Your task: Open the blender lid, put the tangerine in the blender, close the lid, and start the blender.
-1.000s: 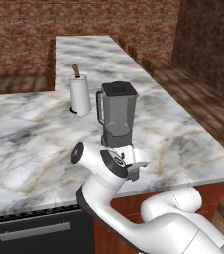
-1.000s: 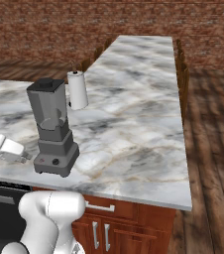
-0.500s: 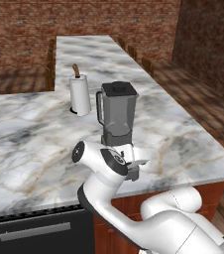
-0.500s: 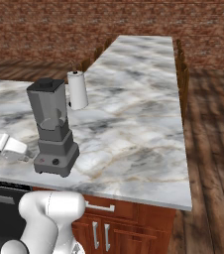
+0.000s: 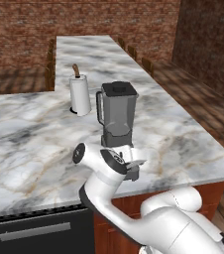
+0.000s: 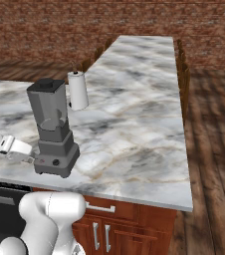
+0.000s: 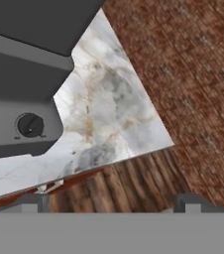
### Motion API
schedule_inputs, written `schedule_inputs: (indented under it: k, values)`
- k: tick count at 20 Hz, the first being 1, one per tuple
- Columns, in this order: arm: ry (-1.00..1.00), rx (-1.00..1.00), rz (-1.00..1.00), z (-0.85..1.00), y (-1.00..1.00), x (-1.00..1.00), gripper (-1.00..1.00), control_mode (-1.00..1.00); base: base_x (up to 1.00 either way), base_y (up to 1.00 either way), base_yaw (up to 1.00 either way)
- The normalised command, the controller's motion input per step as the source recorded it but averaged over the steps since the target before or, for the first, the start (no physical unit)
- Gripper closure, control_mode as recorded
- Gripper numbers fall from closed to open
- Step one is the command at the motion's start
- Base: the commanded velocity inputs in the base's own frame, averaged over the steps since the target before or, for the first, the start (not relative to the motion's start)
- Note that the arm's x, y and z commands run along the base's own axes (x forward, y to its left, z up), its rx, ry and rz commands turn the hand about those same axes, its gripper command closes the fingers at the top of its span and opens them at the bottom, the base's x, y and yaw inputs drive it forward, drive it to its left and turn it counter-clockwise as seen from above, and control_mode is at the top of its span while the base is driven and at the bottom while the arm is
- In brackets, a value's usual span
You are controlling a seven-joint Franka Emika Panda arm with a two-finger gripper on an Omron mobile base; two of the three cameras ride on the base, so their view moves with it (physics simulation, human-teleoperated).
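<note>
- Pincer (image 5: pixel 134 169) low at the counter's front edge, right by the blender base. Jaws spread wide, nothing between them.
- Hand view: both fingertips (image 7: pixel 34 201) far apart at the bottom; blender base w/ its knob (image 7: pixel 29 125) close up at left, marble and floor beyond.
- Blender (image 6: pixel 52 129) upright on the marble counter (image 6: pixel 134 124), near the front edge. Base faces the robot.
- Lid (image 5: pixel 119 89) sits square on the jar rim, shut. So steps 1 to 3 done, by the look of it.
- Jar looks empty through the grey walls; can't be sure.
- Tangerine: can't spot it, so can't say where it lies.
- Paper towel roll (image 5: pixel 80 94) stands just behind the blender, apart from it.
- Left to do, I'd judge: start. Basically just that.
</note>
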Motion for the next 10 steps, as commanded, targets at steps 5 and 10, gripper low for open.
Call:
schedule_inputs:
  k: [5, 10]
  values:
    - [0.00, 0.00, 0.02, -0.23, 0.00, 0.20, -1.00, -1.00, 0.00, 0.00, 0.00]
    - [0.00, 0.00, 0.05, -0.19, 0.00, 0.29, -1.00, -1.00, 0.00, 0.00, 0.00]
